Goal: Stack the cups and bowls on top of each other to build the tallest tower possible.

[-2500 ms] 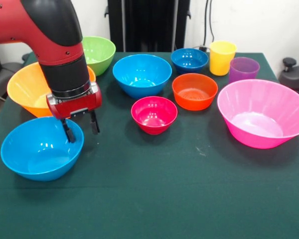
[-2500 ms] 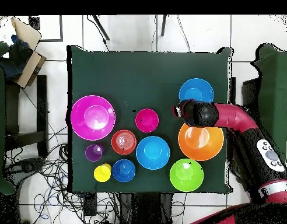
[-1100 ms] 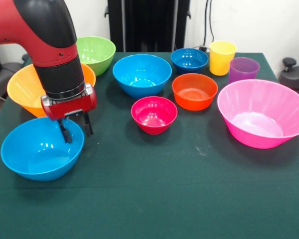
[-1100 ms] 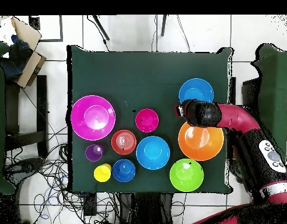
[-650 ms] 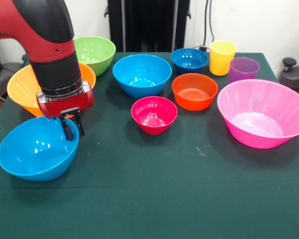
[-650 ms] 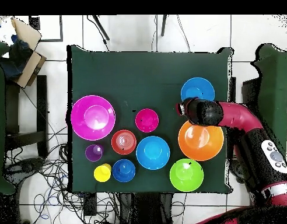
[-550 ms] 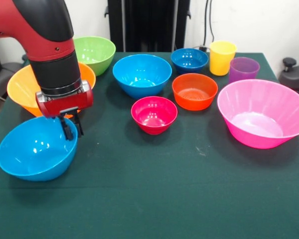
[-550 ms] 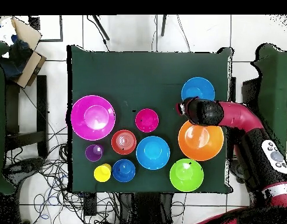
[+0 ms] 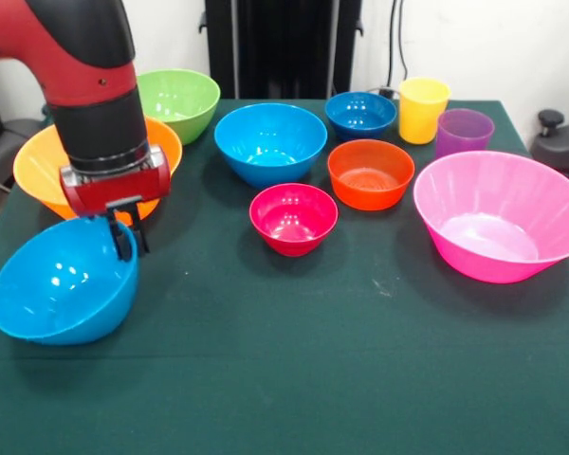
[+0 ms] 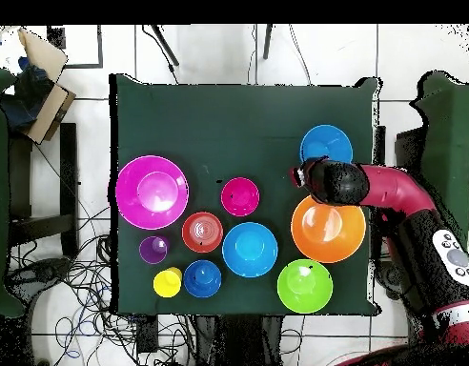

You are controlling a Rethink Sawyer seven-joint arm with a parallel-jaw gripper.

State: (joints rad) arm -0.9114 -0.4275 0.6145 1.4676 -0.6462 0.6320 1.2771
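Observation:
My gripper (image 9: 128, 237) is shut on the rim of a light blue bowl (image 9: 57, 294) at the table's front left, and the bowl hangs tilted from it. From above, this bowl (image 10: 326, 145) lies beside the gripper (image 10: 300, 176). Behind it sit the large orange bowl (image 9: 47, 171) and the green bowl (image 9: 185, 100). A second light blue bowl (image 9: 270, 142), a dark blue bowl (image 9: 360, 114), an orange-red bowl (image 9: 370, 173) and a crimson bowl (image 9: 293, 218) fill the middle. The big pink bowl (image 9: 503, 227) sits right, with the yellow cup (image 9: 423, 109) and purple cup (image 9: 463, 131) behind. No tower is in view; everything stands singly.
The green table cloth (image 10: 238, 114) ends close to the held bowl on that side. A cardboard box (image 10: 38, 71) and loose cables (image 10: 76, 286) lie on the floor beyond the pink bowl's side of the table.
The gripper's fingers have shut on the light blue bowl's rim. The bowl has tipped up and shifted toward the table's edge with the gripper.

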